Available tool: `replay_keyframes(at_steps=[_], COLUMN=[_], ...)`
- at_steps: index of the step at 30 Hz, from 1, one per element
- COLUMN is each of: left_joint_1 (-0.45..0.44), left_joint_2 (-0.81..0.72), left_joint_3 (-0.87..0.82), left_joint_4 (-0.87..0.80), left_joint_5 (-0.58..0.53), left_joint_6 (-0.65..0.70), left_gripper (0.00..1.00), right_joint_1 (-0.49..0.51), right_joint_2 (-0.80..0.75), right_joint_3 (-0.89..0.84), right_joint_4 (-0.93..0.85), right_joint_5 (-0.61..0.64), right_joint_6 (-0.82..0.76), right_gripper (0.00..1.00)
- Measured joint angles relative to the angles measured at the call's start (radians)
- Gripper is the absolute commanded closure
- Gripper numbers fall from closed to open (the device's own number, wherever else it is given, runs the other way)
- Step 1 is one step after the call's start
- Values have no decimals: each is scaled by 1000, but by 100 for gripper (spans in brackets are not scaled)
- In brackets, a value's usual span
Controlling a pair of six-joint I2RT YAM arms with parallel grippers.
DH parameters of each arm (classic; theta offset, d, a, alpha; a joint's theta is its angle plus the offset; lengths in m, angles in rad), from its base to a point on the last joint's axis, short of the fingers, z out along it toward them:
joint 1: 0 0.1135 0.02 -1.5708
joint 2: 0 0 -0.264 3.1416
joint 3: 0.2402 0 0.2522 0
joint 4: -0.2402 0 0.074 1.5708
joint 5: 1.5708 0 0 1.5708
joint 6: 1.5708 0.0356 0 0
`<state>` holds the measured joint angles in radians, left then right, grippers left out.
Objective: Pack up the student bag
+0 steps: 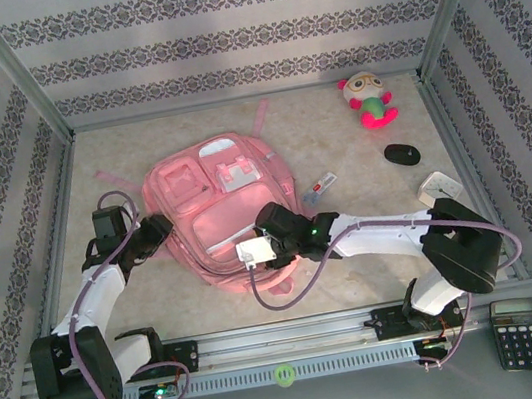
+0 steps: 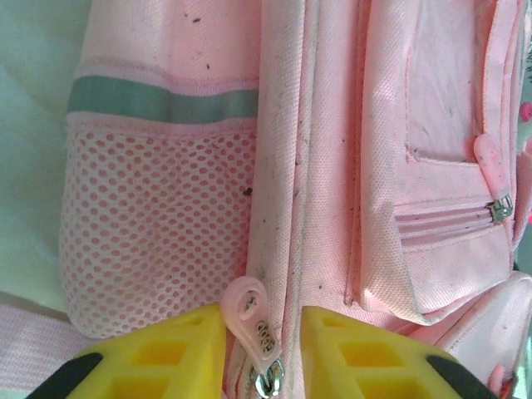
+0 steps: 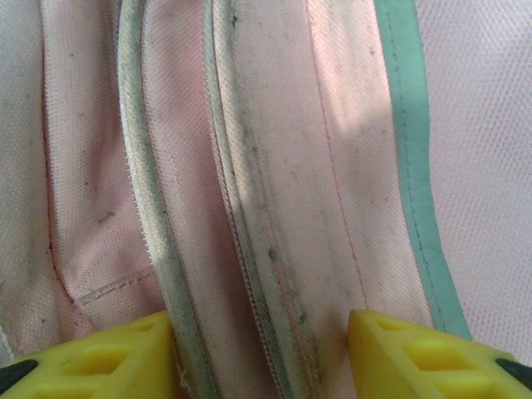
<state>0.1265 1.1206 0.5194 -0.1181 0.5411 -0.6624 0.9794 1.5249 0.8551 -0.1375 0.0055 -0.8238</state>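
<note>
Two grippers worked at the student bag [image 1: 214, 192], which lay flat, left of centre on the tabletop [image 1: 337, 138], in the top view. The left gripper [image 1: 154, 227] was at its left side and the right gripper [image 1: 251, 252] at its near edge. A plush toy [image 1: 368, 99] sat far right, a black mouse [image 1: 402, 154] nearer. A small red-and-white item [image 1: 319, 187] lay just beside the bag's right side, and a white object [image 1: 438, 185] was by the right arm. A calculator [image 1: 522, 332] rested beyond the near rail. None of these blocked either arm, but they all waited outside the bag, so packing had probably hardly begun. In the left wrist view the left gripper [image 2: 264, 320] stood narrowly open, its yellow fingers [image 2: 179, 349] astride the pink zip pull [image 2: 248, 309], beside the mesh side pocket [image 2: 158, 224]. The pull was not visibly pinched. A good grip would take the tab squarely and draw it along the zip line, not across. In the right wrist view the right gripper [image 3: 259, 328] was part open, straddling the bag's piped zip edge [image 3: 249, 208] left of a green trim [image 3: 411, 141]. It held nothing. Pinching that ridge firmly would likely steady the soft fabric against the pull. Bunched cloth was the likeliest snag.
</note>
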Motion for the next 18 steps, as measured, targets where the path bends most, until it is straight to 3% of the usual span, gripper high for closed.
replay_keyframes(at_steps=[8, 12, 16, 18], left_joint_1=[0, 0, 0, 0], left_joint_2=[-55, -60, -61, -68], left_joint_3=[-5, -16, -16, -18], left_joint_4=[0, 7, 11, 14], left_joint_5=[-26, -30, -29, -25], left_joint_6=[7, 3, 3, 3], left_gripper=[100, 100, 100, 100], right_joint_1=[-34, -35, -32, -13], right_joint_2=[-42, -74, -132, -161], right_joint_3=[-13, -14, -14, -14], right_joint_4=[-1, -8, -24, -28], right_joint_5=[-26, -29, -29, -18], right_joint_6=[25, 39, 55, 80], right_gripper=[47, 47, 32, 29])
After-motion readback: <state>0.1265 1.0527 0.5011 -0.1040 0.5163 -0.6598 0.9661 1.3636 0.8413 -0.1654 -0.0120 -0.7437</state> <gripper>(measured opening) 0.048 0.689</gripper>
